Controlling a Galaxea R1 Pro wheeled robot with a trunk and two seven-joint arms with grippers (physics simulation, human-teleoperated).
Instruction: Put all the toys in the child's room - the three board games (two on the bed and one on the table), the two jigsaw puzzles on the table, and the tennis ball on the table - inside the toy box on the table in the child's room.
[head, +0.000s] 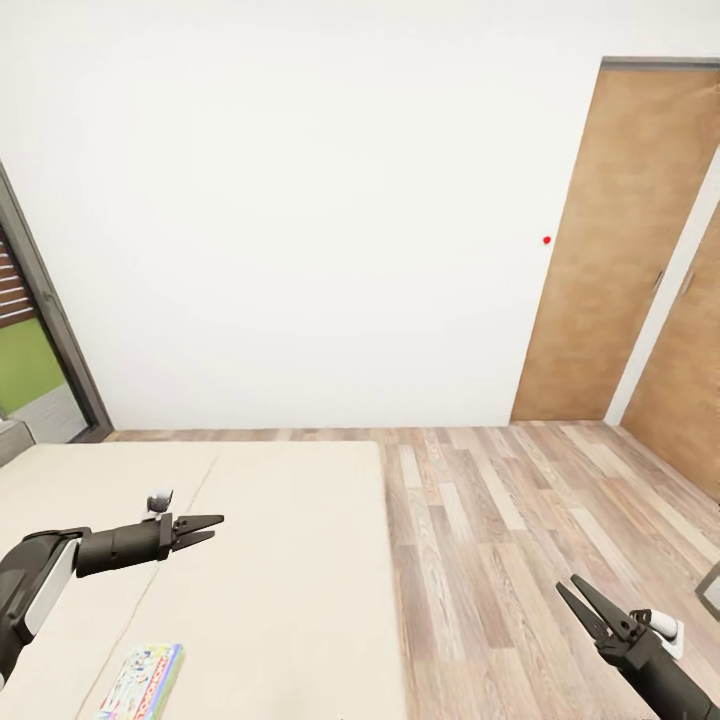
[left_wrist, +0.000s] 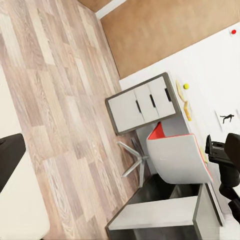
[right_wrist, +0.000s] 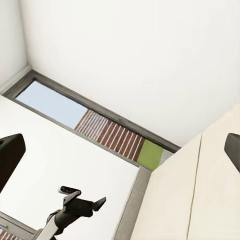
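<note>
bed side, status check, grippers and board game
Left gripper open over bed. Right gripper open, empty. Board game on mattress, untouched. Nothing blocking it.

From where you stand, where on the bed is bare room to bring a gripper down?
The mattress is bare between the left gripper and the wood floor. The only clutter is the board game near the bottom edge of the head view.

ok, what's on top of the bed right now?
One board game lies flat on the bed near the view's lower edge, partly cropped. The open left gripper hovers above the mattress. No second game visible.
</note>
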